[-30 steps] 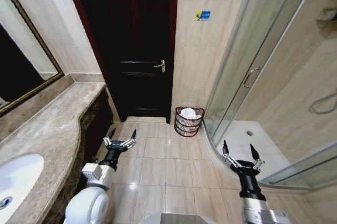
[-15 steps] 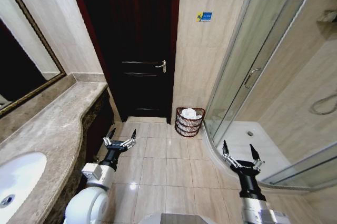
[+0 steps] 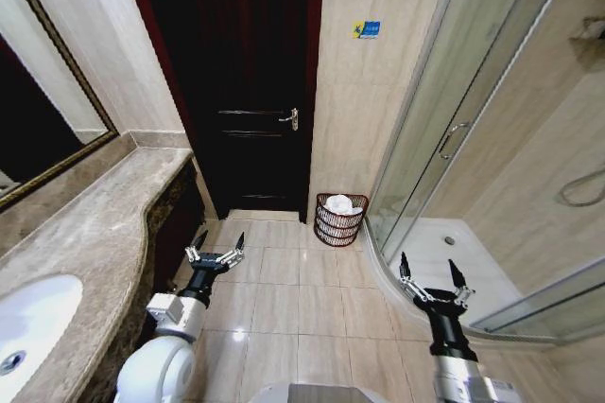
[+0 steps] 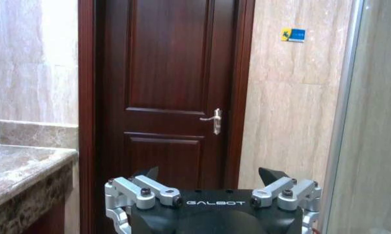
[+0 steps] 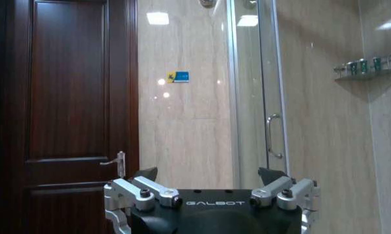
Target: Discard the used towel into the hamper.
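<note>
We see the hamper (image 3: 340, 219) on the floor tiles, against the wall between the dark door (image 3: 248, 81) and the glass shower (image 3: 473, 138). Inside lies something white, probably the towel (image 3: 342, 203). Our left gripper (image 3: 218, 249) and right gripper (image 3: 434, 281) hang low, well apart from it, fingers spread, holding nothing.

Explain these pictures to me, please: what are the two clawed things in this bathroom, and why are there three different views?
They are a wheeled robot's two hands. The wide picture comes from its head camera: the left gripper and right gripper hang open and empty above the tiled floor. The other two pictures come from cameras on each wrist, looking past the fingers toward the dark door. Against the wall between the door and the glass shower stands the hamper, with the white towel already inside.
</note>
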